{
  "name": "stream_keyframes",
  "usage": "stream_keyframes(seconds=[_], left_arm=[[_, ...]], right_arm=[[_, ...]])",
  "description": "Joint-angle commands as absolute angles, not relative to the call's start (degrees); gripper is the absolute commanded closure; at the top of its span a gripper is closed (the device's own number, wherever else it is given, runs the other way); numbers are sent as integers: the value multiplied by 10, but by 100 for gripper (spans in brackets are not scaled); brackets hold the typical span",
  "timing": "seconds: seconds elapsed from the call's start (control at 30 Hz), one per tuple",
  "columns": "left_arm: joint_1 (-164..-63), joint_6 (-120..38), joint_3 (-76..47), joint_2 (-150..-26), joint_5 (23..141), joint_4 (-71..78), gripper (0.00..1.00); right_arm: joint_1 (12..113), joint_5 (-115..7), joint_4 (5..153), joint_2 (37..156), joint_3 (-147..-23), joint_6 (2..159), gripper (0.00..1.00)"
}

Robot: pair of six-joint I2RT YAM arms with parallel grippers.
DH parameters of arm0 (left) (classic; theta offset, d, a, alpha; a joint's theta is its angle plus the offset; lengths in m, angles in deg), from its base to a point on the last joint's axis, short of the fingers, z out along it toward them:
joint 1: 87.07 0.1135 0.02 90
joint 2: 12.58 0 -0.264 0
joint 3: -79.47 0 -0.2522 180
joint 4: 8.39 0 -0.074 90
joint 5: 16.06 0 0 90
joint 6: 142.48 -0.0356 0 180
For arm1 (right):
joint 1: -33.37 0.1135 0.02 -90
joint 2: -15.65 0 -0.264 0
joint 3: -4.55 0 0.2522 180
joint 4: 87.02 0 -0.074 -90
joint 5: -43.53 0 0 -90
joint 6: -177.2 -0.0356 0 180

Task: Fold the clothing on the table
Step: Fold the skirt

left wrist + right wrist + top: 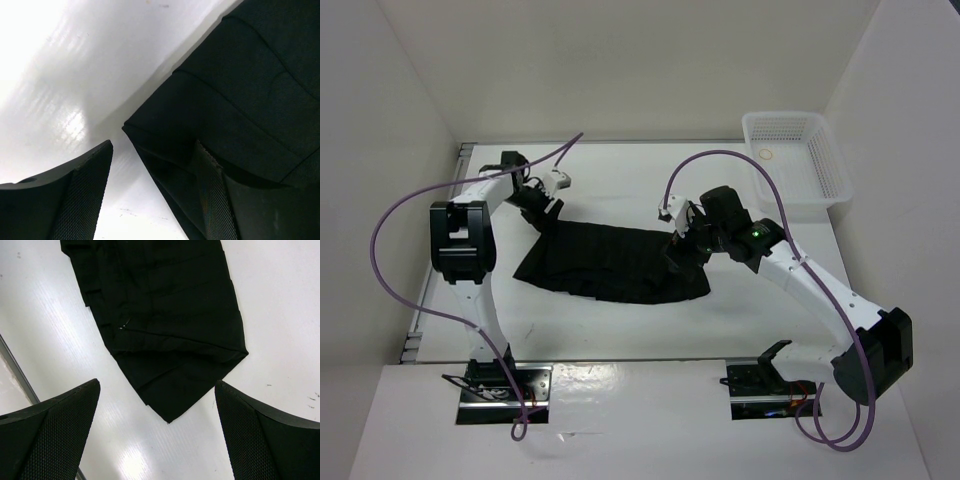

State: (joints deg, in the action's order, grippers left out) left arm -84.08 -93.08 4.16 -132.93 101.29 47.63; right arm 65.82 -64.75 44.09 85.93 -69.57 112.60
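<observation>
The black skirt (610, 265) lies spread across the middle of the white table (620, 180), its long side running left to right between my two arms.

My left gripper (153, 145) stands open at the skirt's far left corner. In the left wrist view that corner pokes up between the jaws: one finger (215, 200) sits against or over the dark cloth (I cannot tell whether it presses on it), and the other finger hangs over bare tabletop just beside the edge. Nothing is pinched.

My right gripper (157, 382) is spread as wide as it goes, above the skirt's right end. From the right wrist camera, a pointed corner of the fabric reaches toward the gap between the jaws, with white table showing on both sides of it, and neither finger touches the cloth.

A tiny pale speck (122, 326) shows on the fabric, too small to read.

A white mesh basket (785, 117) sits at the far right corner, well apart from the skirt.
</observation>
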Motion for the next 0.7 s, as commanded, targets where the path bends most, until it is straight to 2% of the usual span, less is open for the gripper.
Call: stream_keyframes(seconds=[0.0,0.37,0.47,0.57,0.6,0.67], left_arm=[[-839,-955,67,-1337,1050,481,27],[-860,-955,67,-1371,1057,486,31],[-860,-960,61,-1371,1057,486,35],[-860,-960,48,-1371,1057,486,54],[-860,-953,40,-1371,1057,486,72],[-860,-945,21,-1364,1057,486,88]], right_arm=[[655,-656,456,848,-692,1133,0],[655,-656,456,848,-692,1133,0],[655,-656,456,848,-692,1133,0],[655,-656,456,848,-692,1133,0],[655,-656,456,848,-692,1133,0],[655,-656,456,848,-692,1128,0]])
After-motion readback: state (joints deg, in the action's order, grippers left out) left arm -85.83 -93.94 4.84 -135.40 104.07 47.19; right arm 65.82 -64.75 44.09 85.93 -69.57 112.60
